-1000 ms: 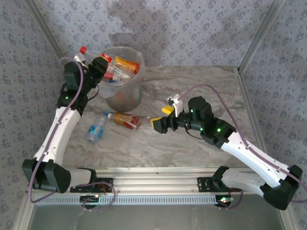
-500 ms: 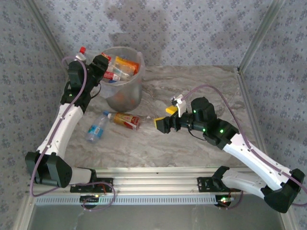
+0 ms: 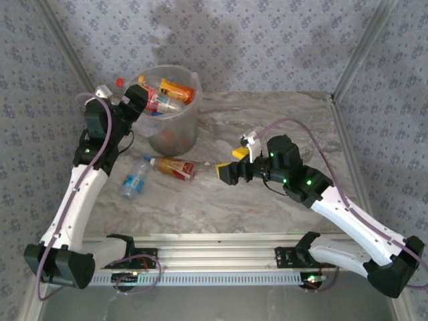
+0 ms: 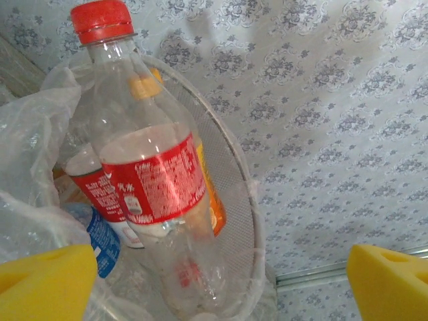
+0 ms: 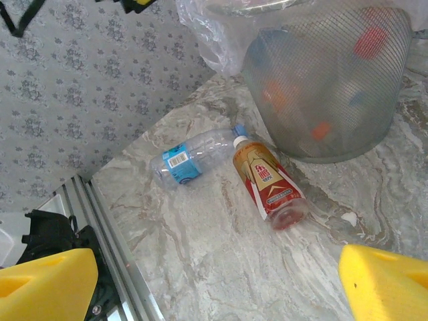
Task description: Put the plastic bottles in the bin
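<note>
you've got a grey-and-cream marbled table (image 3: 281, 127) carrying everything. toward its far left the bin (image 3: 175, 137) stands upright on the marble, and its see-through wall shows coloured shapes inside. two bottles lie on their sides on the marble just in front of the bin. the clear bottle with the blue label (image 3: 136, 178) lies further left, its blue cap pointing toward its neighbour. the bottle with the red and gold label (image 3: 177, 167) lies to the right, close to the bin's foot. its pale cap almost meets the blue one, so the pair forms a shallow v. a small white fleck (image 5: 348, 218) sits on the marble just beside the red bottle's base.
</note>
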